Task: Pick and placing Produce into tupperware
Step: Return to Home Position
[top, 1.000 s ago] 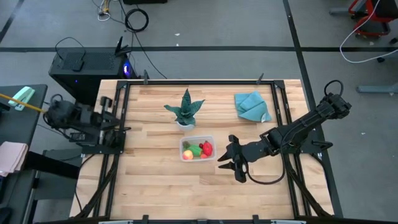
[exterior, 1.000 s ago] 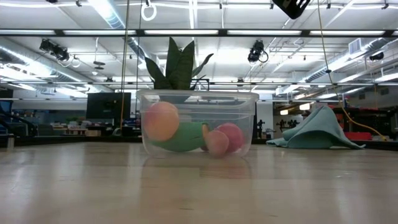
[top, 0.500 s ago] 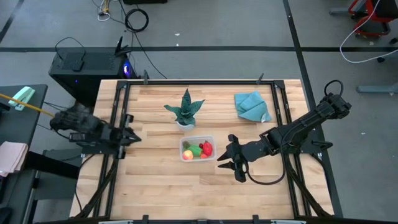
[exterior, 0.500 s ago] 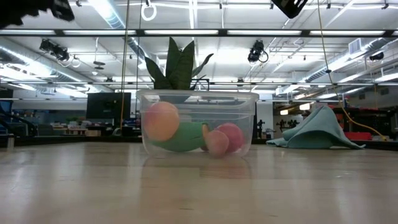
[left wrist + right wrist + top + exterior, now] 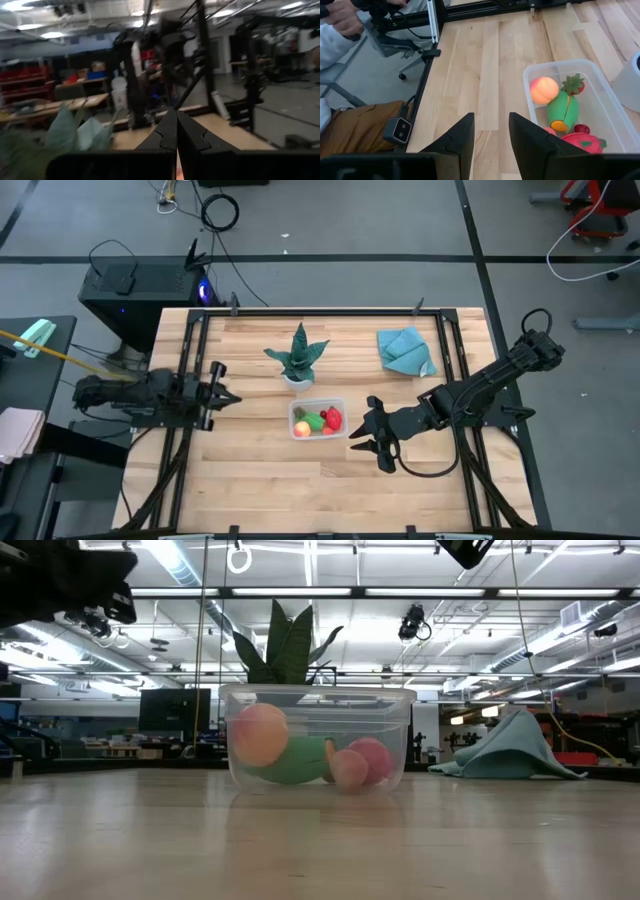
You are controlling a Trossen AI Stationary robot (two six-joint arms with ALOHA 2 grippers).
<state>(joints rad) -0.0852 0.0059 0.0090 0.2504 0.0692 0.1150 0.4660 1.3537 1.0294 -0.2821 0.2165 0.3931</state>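
The clear tupperware (image 5: 318, 402) stands on the table's middle, just near of the potted plant. Inside lies the produce: an orange-yellow round piece (image 5: 543, 90), a green oval (image 5: 561, 110) and red pieces (image 5: 582, 143); the low view shows them through the tub's wall (image 5: 318, 700). My right gripper (image 5: 354, 439) hovers open just right of the tub, its fingers (image 5: 462, 135) pointing toward the table's left edge. My left gripper (image 5: 228, 395) is shut over the table's left part, pointing right, left of plant and tub. In the left wrist view its fingers (image 5: 176, 132) are closed together.
A spiky teal plant in a white pot (image 5: 297, 358) stands just beyond the tub. A crumpled blue cloth (image 5: 405, 350) lies at the far right. Black frame rails (image 5: 190, 370) run along the table's left and right edges. A person's white sleeve (image 5: 335, 42) shows beyond the near edge.
My left arm has moved down and a little to the right, bringing its gripper from over the left rail further in above the tabletop. It has come into the low view's upper left corner. The tub and produce have stayed put.
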